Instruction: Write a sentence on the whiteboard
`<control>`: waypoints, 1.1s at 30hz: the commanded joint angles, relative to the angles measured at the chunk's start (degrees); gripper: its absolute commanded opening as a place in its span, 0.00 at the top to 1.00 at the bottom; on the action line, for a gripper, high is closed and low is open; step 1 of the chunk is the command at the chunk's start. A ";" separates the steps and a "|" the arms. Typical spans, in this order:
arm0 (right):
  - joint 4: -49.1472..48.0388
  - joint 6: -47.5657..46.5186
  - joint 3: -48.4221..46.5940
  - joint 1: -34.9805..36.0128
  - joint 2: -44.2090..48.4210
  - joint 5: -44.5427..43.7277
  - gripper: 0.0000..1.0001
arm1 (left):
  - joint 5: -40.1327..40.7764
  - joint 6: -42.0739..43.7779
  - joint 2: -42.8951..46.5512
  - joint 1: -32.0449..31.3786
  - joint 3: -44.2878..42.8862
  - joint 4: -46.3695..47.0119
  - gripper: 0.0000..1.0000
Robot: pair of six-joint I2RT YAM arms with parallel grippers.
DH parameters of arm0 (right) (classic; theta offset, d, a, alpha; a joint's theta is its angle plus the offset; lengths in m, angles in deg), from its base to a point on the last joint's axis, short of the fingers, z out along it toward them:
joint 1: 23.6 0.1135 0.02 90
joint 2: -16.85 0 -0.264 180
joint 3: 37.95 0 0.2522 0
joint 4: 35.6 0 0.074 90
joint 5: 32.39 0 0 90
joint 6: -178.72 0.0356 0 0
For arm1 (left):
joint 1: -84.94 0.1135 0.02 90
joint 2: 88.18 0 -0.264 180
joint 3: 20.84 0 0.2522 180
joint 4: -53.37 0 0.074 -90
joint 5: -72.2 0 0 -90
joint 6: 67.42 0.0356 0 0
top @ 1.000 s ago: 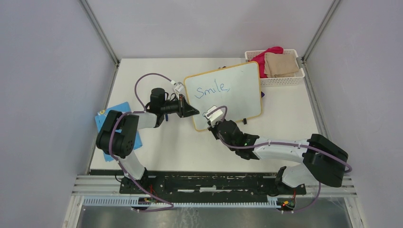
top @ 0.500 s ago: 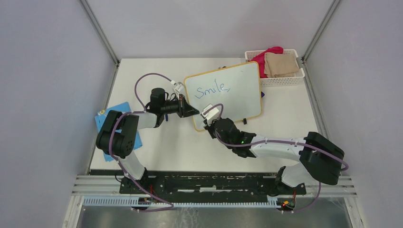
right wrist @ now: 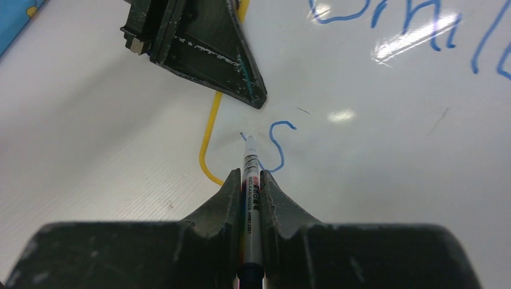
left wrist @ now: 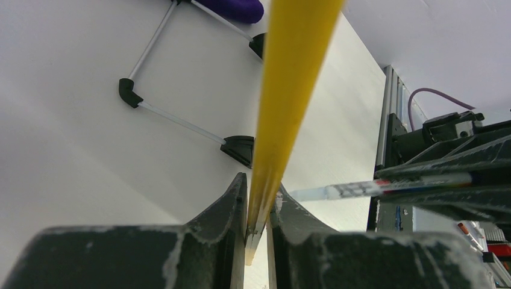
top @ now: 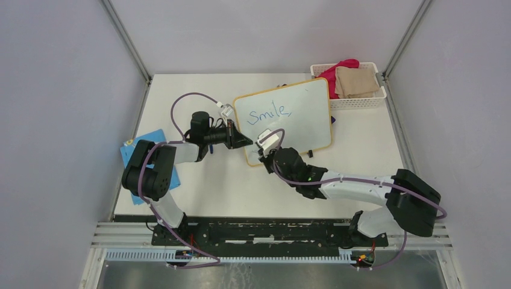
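The whiteboard (top: pixel 304 111), white with a yellow-orange frame, stands tilted on black feet (left wrist: pixel 238 148) at mid-table. My left gripper (top: pixel 244 142) is shut on its left frame edge (left wrist: pixel 288 96), pinched between the fingers (left wrist: pixel 258 208). The sentence shows as blue "Smile," (top: pixel 269 112) on the top line, with a blue "S" (right wrist: pixel 279 146) below it near the lower left corner. My right gripper (right wrist: pixel 251 180) is shut on a white marker (right wrist: pixel 250 171). The marker's tip sits at the board by a short blue stroke just left of the "S". In the top view the right gripper (top: pixel 266 150) is at the board's lower left.
A white basket (top: pixel 358 103) holding pink and tan cloths sits at the back right. A blue card (top: pixel 129 155) lies at the table's left edge under the left arm. A purple object (left wrist: pixel 232 7) lies behind the board.
My right gripper, still holding the marker, has shifted slightly left and toward the board's lower left corner. The left gripper and the board have stayed put.
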 commanded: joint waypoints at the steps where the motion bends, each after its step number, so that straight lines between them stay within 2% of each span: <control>1: -1.68 -0.38 2.61 -1.73 8.12 -2.18 1.00 | 5.29 3.15 0.72 -0.02 -0.53 -3.70 0.98; 8: -1.16 -0.85 4.21 -6.72 12.07 -1.34 1.00 | 5.27 3.27 0.68 -0.05 -0.57 -3.87 0.98; 15: -1.64 -0.74 1.74 -6.83 9.71 2.22 1.00 | 5.26 3.36 0.59 -0.05 -0.57 -4.08 0.98; 33: -2.12 -0.27 -0.11 -6.86 4.65 -0.64 1.00 | 5.26 3.35 0.46 -0.04 -0.60 -4.05 0.98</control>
